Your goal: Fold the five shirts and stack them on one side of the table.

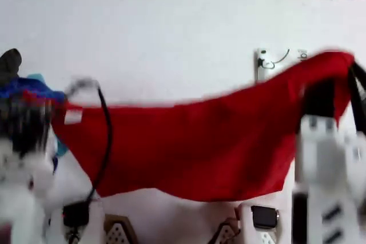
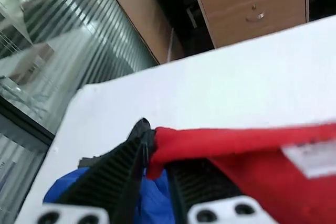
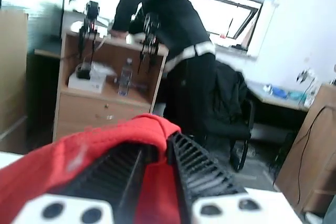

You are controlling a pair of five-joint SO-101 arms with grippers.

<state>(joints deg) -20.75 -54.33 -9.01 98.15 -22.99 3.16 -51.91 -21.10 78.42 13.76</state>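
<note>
Red shirt [image 1: 189,147] is hanging stretched as a wide band across the near half of the white table [image 1: 171,27], each upper corner being held up by one arm; whether its lower edge is touching the tabletop cannot be told. At the far left, a blue shirt [image 1: 31,87] is lying bunched on the table beneath the left arm. The left gripper [image 2: 149,140] is clenching the red shirt's left corner, its ribbed black fingers [image 2: 113,174] pinching the cloth, which is spilling out beyond their tips. Just beside that grip a white label [image 1: 72,117] is showing on the red cloth, and a black cable [image 1: 106,135] is drooping down in front of the shirt's left part. Toward the right, the top edge is rising, and a white printed shirt is lying on the table behind it, partly covered by the cloth. At the far right, the right gripper [image 3: 163,140] is grasping the other corner, which is draping over the fingertips [image 3: 197,169], higher than the left one.
</note>
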